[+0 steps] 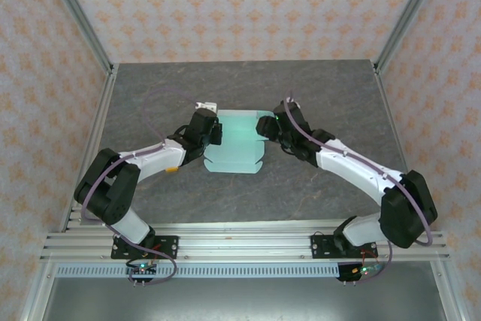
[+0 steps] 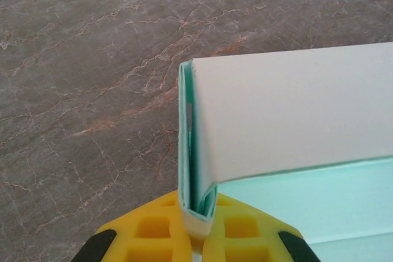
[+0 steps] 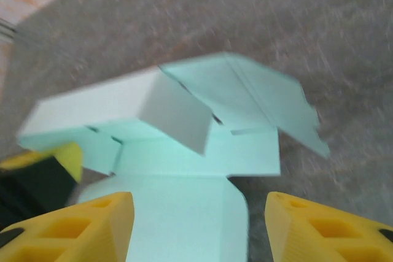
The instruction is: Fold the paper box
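Left gripper [image 2: 196, 228] is pinching the paper box [image 2: 295, 121], its yellow fingers [image 2: 153, 231] pressing together on a doubled fold at the left edge of the box. Right gripper [image 3: 199, 225] is standing at the right edge of the box with its jaws spread wide; a mint flap of the box is lying below them, not clamped. The box is sitting partly folded between both grippers, one white wall rising up and its front flap resting flat on the grey table [image 1: 225, 84]
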`<action>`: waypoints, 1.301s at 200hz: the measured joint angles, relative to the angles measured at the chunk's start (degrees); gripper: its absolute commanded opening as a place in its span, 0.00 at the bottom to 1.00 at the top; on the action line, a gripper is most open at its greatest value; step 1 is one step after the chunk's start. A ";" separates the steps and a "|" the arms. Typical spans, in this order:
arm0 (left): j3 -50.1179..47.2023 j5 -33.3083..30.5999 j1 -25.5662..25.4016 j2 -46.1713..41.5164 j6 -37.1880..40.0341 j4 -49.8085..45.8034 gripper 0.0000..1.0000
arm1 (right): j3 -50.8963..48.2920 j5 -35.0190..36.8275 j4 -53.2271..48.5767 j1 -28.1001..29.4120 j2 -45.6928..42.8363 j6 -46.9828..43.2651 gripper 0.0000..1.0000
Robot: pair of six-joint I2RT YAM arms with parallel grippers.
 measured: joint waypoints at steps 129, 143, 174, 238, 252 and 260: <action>0.00 0.02 0.00 -2.03 0.02 -0.48 0.00 | -3.72 -0.68 13.00 -0.11 11.21 2.10 0.77; 0.00 0.02 0.00 -2.16 0.04 -0.50 0.00 | -3.72 -0.68 14.03 -0.24 12.26 2.19 0.77; 0.00 0.02 0.00 -2.19 0.04 -0.68 0.00 | -3.74 -0.90 15.96 -0.66 12.94 2.36 0.76; -0.02 -0.39 0.00 -2.19 0.04 -0.68 0.00 | -3.72 -1.81 19.26 -0.90 13.11 1.27 0.70; -0.02 -0.59 0.00 -2.19 0.04 -0.68 0.00 | -3.76 -2.34 20.74 -0.90 13.09 0.76 0.68; -0.02 -0.59 0.00 -2.19 0.04 -0.68 0.00 | -3.78 -2.86 21.55 -0.90 13.05 0.50 0.67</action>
